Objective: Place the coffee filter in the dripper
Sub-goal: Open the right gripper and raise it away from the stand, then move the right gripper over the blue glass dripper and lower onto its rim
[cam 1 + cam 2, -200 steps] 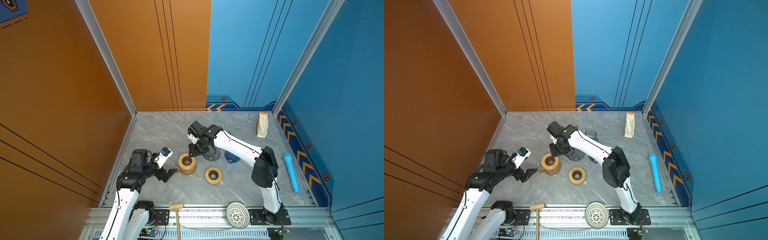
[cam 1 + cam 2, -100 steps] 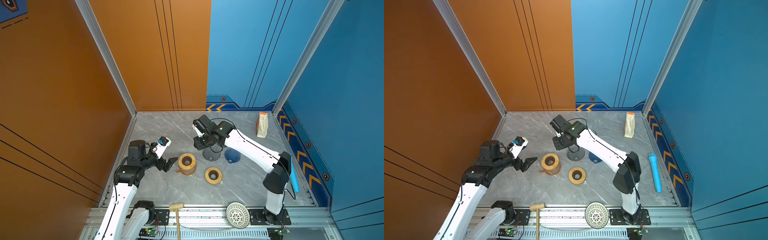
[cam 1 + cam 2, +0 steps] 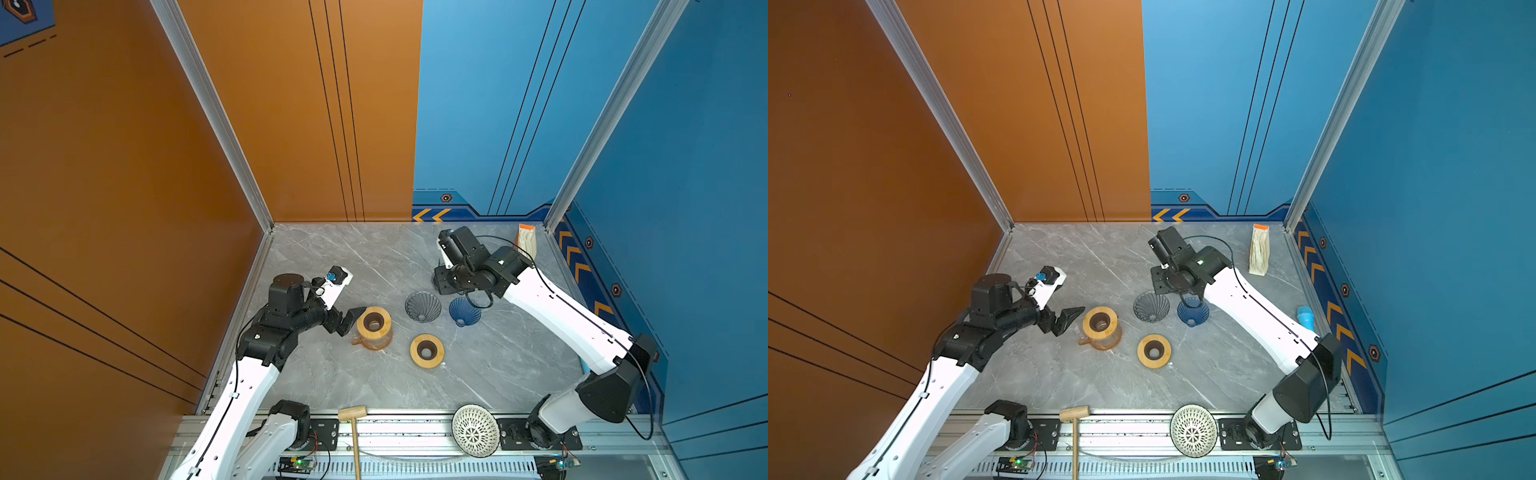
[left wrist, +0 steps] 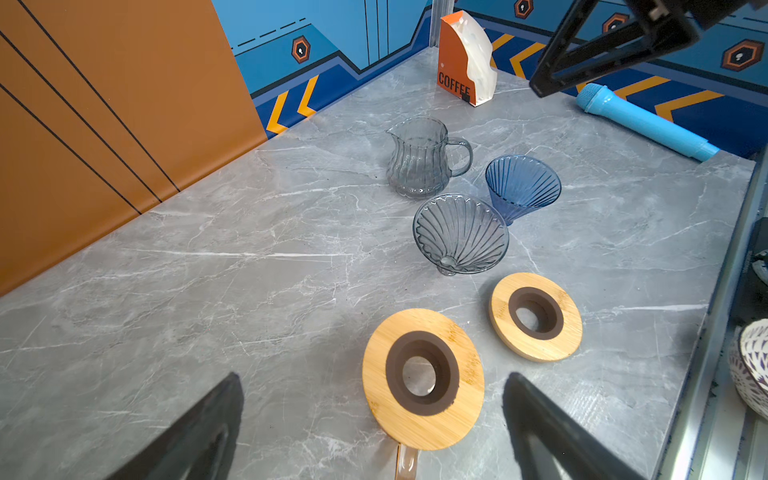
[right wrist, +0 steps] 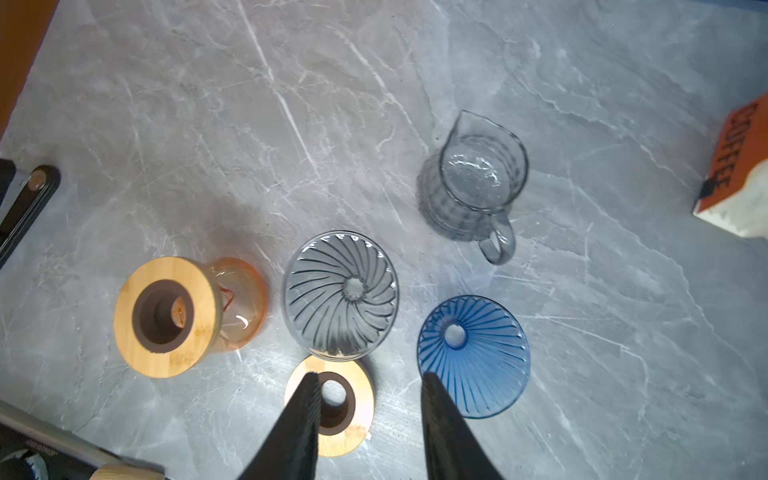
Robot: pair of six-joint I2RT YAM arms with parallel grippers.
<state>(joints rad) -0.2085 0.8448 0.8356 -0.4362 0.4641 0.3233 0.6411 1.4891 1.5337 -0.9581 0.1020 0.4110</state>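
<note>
At the near edge a mallet [image 3: 352,413] and a white lattice bowl [image 3: 475,430] lie on the rail [image 3: 399,428]. On the grey counter [image 3: 332,257] a wooden ring [image 3: 427,351] lies flat. Left of it stands an amber carafe [image 3: 374,332] capped by a second such ring. The left hand [image 3: 351,320] hangs just beside the carafe, spread wide and empty.

Farther back the grey dripper [image 3: 423,306] and the blue dripper [image 3: 464,311] sit just beside each other. The right hand [image 5: 370,376] hangs above them, fingers parted with nothing between them. A glass jug [image 4: 417,160] stands upright behind the drippers.

A blue tube [image 4: 644,120] lies along the right wall. The filters [image 4: 478,45] stand in an orange box [image 3: 525,241] marked COFFEE in the far right corner, well apart from both drippers.
</note>
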